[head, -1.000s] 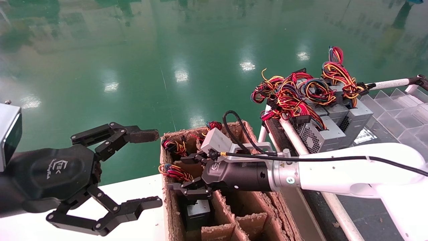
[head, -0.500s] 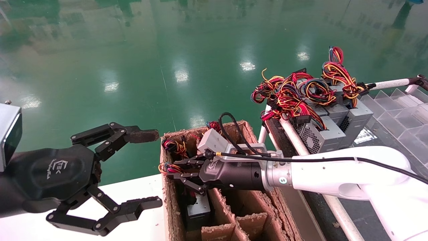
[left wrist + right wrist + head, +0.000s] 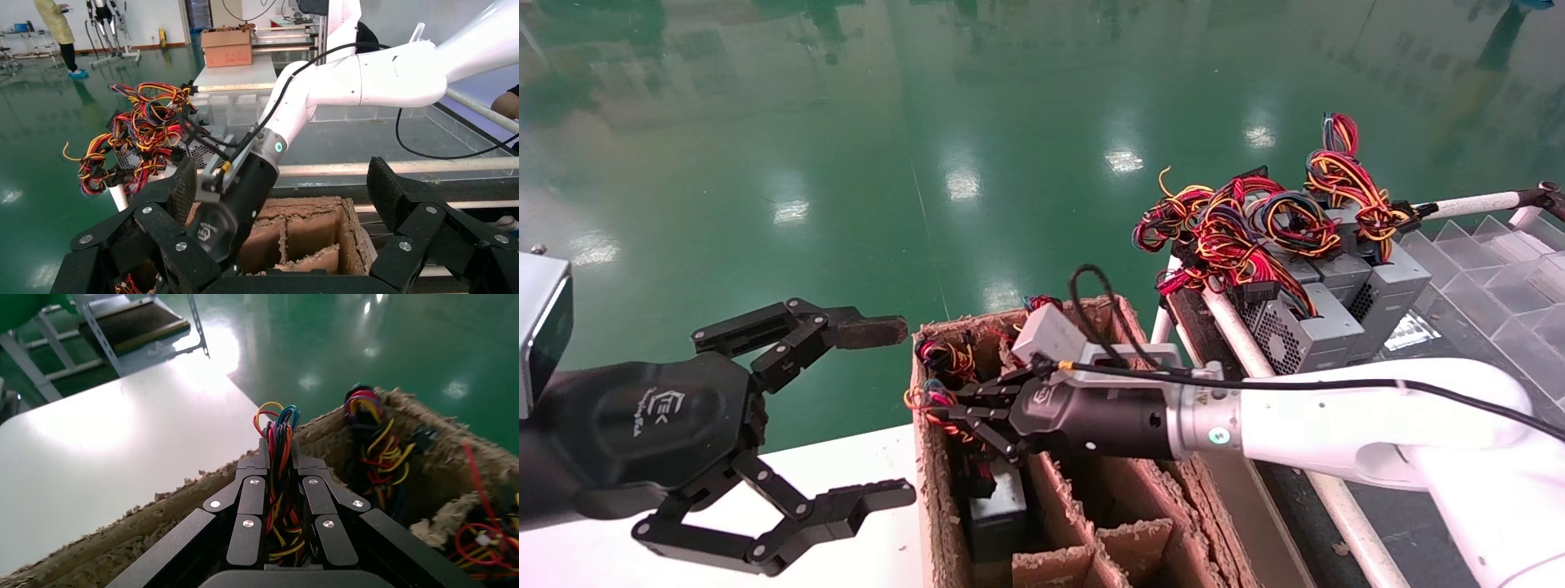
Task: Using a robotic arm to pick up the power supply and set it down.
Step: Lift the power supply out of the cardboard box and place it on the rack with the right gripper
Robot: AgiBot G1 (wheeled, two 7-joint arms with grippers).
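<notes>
A brown cardboard box (image 3: 928, 457) with ragged edges and cardboard dividers stands between the white table (image 3: 862, 482) on the robot's left and a rack on its right. Its compartments hold several wire bundles: one of red and yellow wires (image 3: 944, 357) sits in a far cell, another shows at the far edge, and the near cells on the right side look empty as far as can be seen. In the cell along the box's left wall sits the power supply (image 3: 997, 516), a grey metal box standing low inside the compartment, with its long axis apparently running down into the cell and its wire bundle (image 3: 278, 471) rising from the upper end toward the box's left rim. The robotic arm (image 3: 1336, 425), white with a silver wrist ring, reaches across the box from the right, and its right gripper (image 3: 952, 404) is closed on that looped bundle of red, yellow, blue and black wires, the strands pinched between its two black fingers in the right wrist view. On the rack to the right, more grey power supplies (image 3: 1324, 314) stand packed together with their perforated sides facing the box and tangled wires on top. The left gripper (image 3: 883, 412) hovers parked over the table edge, its fingers spread wide with nothing between them.
</notes>
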